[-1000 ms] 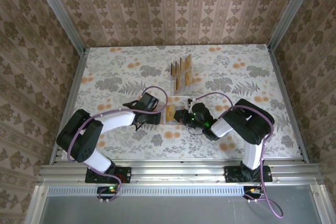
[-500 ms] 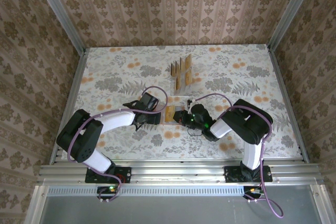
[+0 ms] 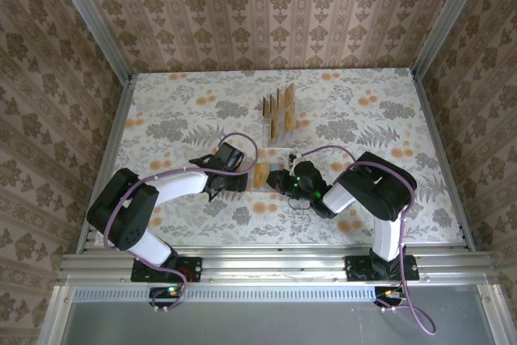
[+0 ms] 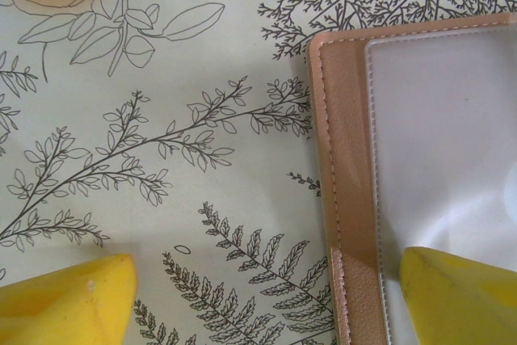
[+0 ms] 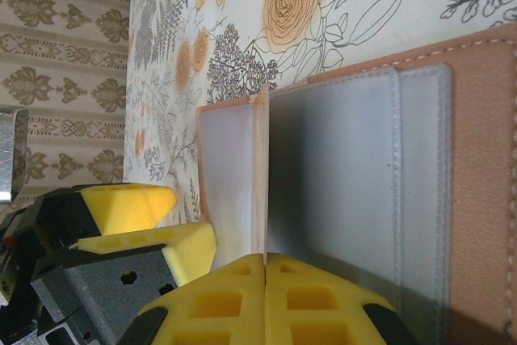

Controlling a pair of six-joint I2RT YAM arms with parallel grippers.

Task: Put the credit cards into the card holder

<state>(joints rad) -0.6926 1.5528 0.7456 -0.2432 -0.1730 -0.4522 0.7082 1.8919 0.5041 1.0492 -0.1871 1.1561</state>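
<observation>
The card holder [image 3: 275, 174] lies open on the table, salmon-brown leather [image 5: 485, 159] with greyish clear pockets. My right gripper [image 5: 266, 268] is shut on one tan credit card [image 5: 259, 175], which shows edge-on and stands over the clear pockets. From above, the right gripper [image 3: 282, 180] sits at the holder's right side. My left gripper [image 4: 266, 305] is open and straddles the holder's left edge [image 4: 347, 159]. Its right finger [image 4: 460, 296] rests on a clear pocket and its left finger [image 4: 65, 300] on the tablecloth. Several more credit cards [image 3: 279, 109] stand upright farther back.
The floral tablecloth [image 3: 178, 119] covers the whole table, which has metal rails along its sides and papered walls around it. The left gripper's yellow fingers [image 5: 129, 204] stand close beside the held card in the right wrist view.
The right gripper has stayed in place with the card still in its grip. The left gripper has stayed open at the holder's edge.
</observation>
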